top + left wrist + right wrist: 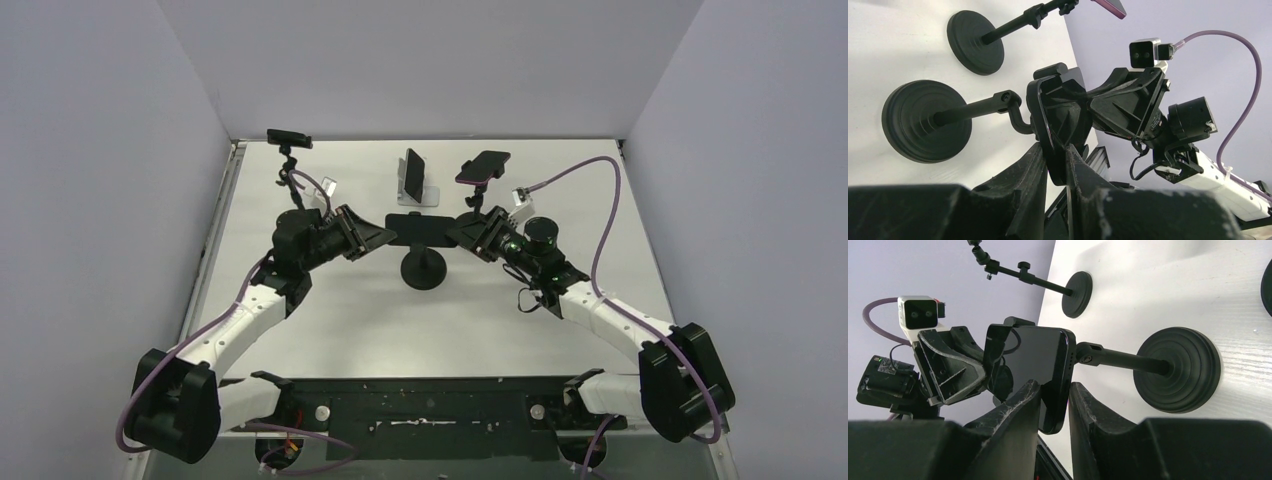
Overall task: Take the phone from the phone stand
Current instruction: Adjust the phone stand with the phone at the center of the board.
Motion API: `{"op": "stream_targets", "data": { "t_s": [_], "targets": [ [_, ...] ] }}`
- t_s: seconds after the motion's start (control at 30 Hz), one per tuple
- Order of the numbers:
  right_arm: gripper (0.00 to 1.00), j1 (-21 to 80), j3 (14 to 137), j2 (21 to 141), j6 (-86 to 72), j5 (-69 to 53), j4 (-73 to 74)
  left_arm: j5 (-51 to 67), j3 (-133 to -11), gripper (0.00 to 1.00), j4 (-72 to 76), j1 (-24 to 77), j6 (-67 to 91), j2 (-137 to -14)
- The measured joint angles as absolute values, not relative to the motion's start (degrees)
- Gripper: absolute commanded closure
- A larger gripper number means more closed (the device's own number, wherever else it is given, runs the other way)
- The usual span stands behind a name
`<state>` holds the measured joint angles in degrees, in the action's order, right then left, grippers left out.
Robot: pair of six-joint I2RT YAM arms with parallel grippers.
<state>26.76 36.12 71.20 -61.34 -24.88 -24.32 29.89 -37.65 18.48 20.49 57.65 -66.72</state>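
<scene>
Wrist views give what the overhead view cannot: the left hand [1055, 156] clenched on 1 end of the black phone [1040, 365] and the right hand [1054, 392] part open around the other end, with the phone seated in the cradle of its phone stand [1175, 370]. Only the overhead view shows the phone lying level at mid-bench between both arms, with a white holder [430, 196] carrying a second phone [412, 172] just behind. The bench [330, 330] is white, and pale lilac walls [430, 60] close 3 sides.
</scene>
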Motion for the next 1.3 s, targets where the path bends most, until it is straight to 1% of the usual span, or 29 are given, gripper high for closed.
{"op": "stream_targets", "data": {
  "t_s": [0.2, 0.23, 0.3, 0.33, 0.37, 0.47, 0.53, 0.63, 0.73, 0.87, 1.03, 1.17, 1.3],
  "targets": [
    [0.75, 27.4, 34.9, 71.2, -61.4, -24.3, -25.5, 30.5, -37.6, 0.98, 20.5, 20.2, 55.8, -67.1],
    [0.75, 27.5, 34.8, 71.2, -61.4, -24.2, -25.7, 30.5, -37.6, 1.0, 20.7, 20.1, 55.4, -67.1],
    [0.71, 27.8, 34.7, 71.4, -61.4, -24.1, -25.9, 30.5, -37.6, 1.0, 20.9, 20.1, 54.5, -67.1],
    [0.65, 27.9, 34.7, 71.6, -61.3, -24.0, -26.0, 30.5, -37.6, 1.0, 21.0, 20.0, 54.1, -67.1],
    [0.58, 27.9, 34.7, 71.6, -61.1, -24.0, -26.0, 30.5, -37.6, 1.0, 21.2, 20.0, 53.7, -67.1],
    [0.29, 28.2, 34.7, 71.5, -58.8, -23.8, -23.8, 30.7, -37.6, 1.0, 21.7, 19.9, 52.8, -67.1],
    [0.19, 28.2, 34.8, 70.8, -57.1, -23.5, -20.9, 31.0, -37.6, 1.0, 21.9, 19.7, 52.3, -67.1],
    [0.1, 28.2, 35.6, 68.5, -52.8, -22.6, -14.9, 31.4, -37.6, 1.0, 22.2, 19.6, 51.4, -67.2],
    [0.09, 28.2, 37.6, 65.0, -47.0, -20.9, -8.9, 32.2, -37.6, 1.0, 22.6, 19.4, 50.6, -67.4],
    [0.1, 28.5, 42.6, 61.4, -37.3, -17.7, -2.3, 33.3, -37.6, 1.0, 23.1, 19.2, 50.0, -67.7],
    [0.09, 29.0, 44.4, 57.6, -22.5, -10.9, -0.3, 36.0, -38.7, 1.0, 23.4, 18.7, 49.9, -69.1],
    [0.09, 30.2, 47.9, 58.4, -10.9, -11.8, 5.1, 38.4, -40.0, 1.0, 23.4, 18.5, 50.1, -70.7],
    [0.08, 33.9, 55.0, 61.7, -0.4, -15.7, 11.5, 40.5, -40.9, 1.0, 23.0, 18.3, 50.3, -71.5]
  ]
}}
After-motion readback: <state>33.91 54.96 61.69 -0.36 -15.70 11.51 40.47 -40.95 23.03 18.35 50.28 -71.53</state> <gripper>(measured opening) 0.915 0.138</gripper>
